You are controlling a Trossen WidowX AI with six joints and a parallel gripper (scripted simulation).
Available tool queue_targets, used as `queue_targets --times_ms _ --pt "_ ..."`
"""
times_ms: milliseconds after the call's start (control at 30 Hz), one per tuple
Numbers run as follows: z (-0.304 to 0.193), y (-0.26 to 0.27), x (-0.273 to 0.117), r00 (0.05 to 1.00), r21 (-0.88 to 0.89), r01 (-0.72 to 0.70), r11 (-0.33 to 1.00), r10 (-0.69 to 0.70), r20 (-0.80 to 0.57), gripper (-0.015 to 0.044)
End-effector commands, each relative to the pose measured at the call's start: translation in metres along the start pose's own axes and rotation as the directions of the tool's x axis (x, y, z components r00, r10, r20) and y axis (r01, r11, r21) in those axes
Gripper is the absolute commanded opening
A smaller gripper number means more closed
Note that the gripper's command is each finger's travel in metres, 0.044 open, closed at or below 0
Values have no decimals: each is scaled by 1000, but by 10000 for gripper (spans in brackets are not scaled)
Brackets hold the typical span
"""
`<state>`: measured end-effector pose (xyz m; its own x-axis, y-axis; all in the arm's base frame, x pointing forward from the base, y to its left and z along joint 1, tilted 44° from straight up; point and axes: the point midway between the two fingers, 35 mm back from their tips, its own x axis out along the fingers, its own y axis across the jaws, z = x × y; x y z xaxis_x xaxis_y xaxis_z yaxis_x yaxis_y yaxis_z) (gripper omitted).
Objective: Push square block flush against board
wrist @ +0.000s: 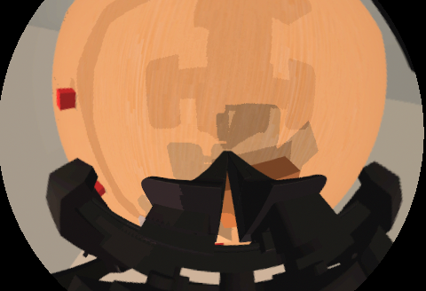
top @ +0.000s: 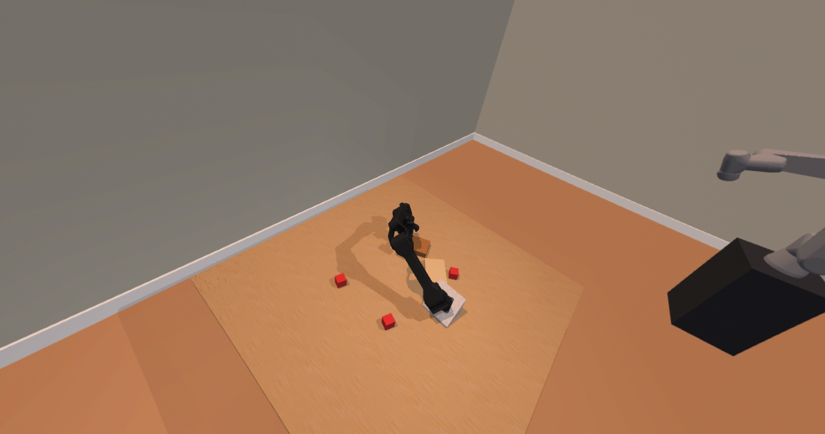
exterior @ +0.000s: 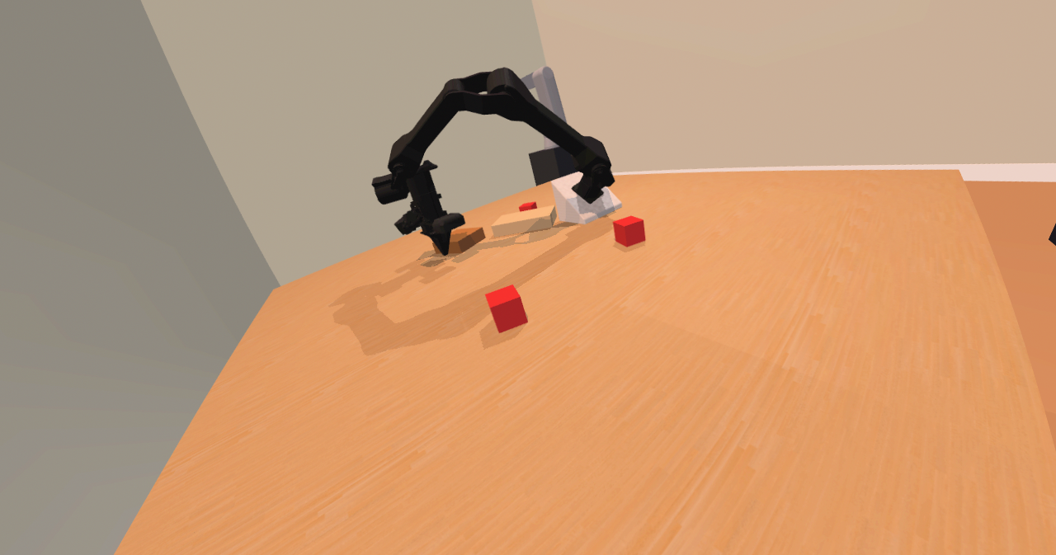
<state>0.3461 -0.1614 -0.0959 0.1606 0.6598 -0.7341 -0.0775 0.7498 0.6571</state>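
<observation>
Pressed together at their tips, the fingers of the pincer (exterior: 445, 246) (wrist: 227, 153) slant down low over the bench (top: 461, 367) (exterior: 591, 404) (wrist: 120, 60), with nothing pinched between them. Just beside those tips lies the brown block (top: 423, 246) (exterior: 469, 240) (wrist: 280, 167), flat on the bench; whether the pincer touches it cannot be told, since the fingers hide part of the block from the side and the black arm (top: 417, 269) (exterior: 436, 119) covers part of it from above. Between the brown block and the white stand (top: 459, 301) (exterior: 609, 203) lies the pale block (top: 435, 267) (exterior: 522, 221), also flat. A gap of bench shows between the brown block and the pale block, so their sides are apart. Which of the two is the square block and which the board is not certain from these views. Close to the pale block, on its far side from the side camera, sits one red cube (top: 454, 273) (exterior: 527, 206). A second red cube (top: 388, 321) (exterior: 629, 231) (wrist: 99, 189) is near the white stand, and a third red cube (top: 341, 280) (exterior: 506, 308) (wrist: 66, 98) is well apart from both blocks. The black arm arches high from the white stand, then bends down to the pincer, casting a long curved shadow across the bench.
</observation>
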Motion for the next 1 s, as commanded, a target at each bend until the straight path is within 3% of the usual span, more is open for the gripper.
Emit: queue_targets --times_ms 0,567,767,967 --pt "7 1 2 1000 5 -6 1000 6 -1 0" --pt "34 2 3 1000 3 -8 1000 8 0 0" --pt "30 0 -50 1000 4 -6 1000 6 -1 0" --pt "29 0 -52 1000 -1 -6 1000 6 -1 0"
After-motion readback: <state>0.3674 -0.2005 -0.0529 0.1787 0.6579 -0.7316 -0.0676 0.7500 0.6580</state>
